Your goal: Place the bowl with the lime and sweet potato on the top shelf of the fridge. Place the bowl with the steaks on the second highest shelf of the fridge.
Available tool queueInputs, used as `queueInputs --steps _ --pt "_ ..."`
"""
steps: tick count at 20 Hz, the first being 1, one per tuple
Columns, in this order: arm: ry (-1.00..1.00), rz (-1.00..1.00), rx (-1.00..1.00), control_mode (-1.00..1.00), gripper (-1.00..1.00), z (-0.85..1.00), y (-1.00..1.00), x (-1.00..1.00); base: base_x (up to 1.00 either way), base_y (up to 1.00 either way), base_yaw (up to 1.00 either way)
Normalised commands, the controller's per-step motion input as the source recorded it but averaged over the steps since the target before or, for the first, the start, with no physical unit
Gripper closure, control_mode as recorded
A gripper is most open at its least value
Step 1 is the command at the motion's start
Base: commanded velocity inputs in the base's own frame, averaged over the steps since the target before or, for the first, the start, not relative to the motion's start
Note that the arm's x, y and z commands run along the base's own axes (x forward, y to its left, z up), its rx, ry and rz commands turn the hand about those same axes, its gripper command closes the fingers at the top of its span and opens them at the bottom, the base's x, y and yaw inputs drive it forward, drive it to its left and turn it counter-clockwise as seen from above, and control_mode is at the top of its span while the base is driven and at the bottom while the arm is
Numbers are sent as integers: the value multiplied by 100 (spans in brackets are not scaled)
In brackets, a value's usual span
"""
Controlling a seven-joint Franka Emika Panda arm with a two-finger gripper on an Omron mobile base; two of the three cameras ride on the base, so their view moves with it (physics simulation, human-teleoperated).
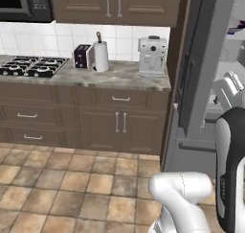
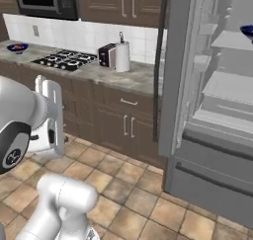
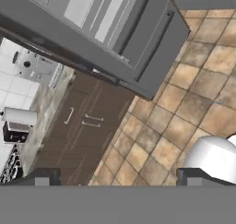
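Observation:
The grey fridge (image 2: 217,91) stands open at the right, its light grey shelves bare to view. A blue bowl (image 2: 247,31) rests on an upper shelf (image 2: 230,39) at the picture's right edge. Its contents, the lime and sweet potato, are hidden. A second blue bowl (image 2: 18,47) with reddish pieces, the steaks, sits on the counter at the far left. My gripper (image 3: 118,177) is open and holds nothing. It hangs over the tiled floor, in front of the cabinets and away from both bowls. The white hand (image 2: 49,113) shows beside the arm.
The open fridge door (image 1: 201,59) juts out between counter and fridge. On the counter (image 1: 119,76) stand a coffee machine (image 1: 152,56), a paper towel roll (image 1: 100,56) and a toaster (image 1: 82,56), with the stove (image 1: 33,65) to the left. Brown tiled floor (image 1: 72,179) lies ahead.

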Motion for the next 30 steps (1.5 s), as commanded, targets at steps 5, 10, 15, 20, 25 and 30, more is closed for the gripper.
queueInputs --steps 5,10,15,20,25,30 --pt "0 0 0 100 -100 0 0 0 56 100 19" --pt "0 0 0 100 -100 0 0 0 100 100 -1" --pt "0 0 0 100 -100 0 0 0 100 100 -8" --pt "0 0 0 100 -100 0 0 0 100 100 -8" --pt "0 0 0 100 -100 0 0 0 96 100 -11" --pt "0 0 0 100 -100 0 0 0 82 100 -19"
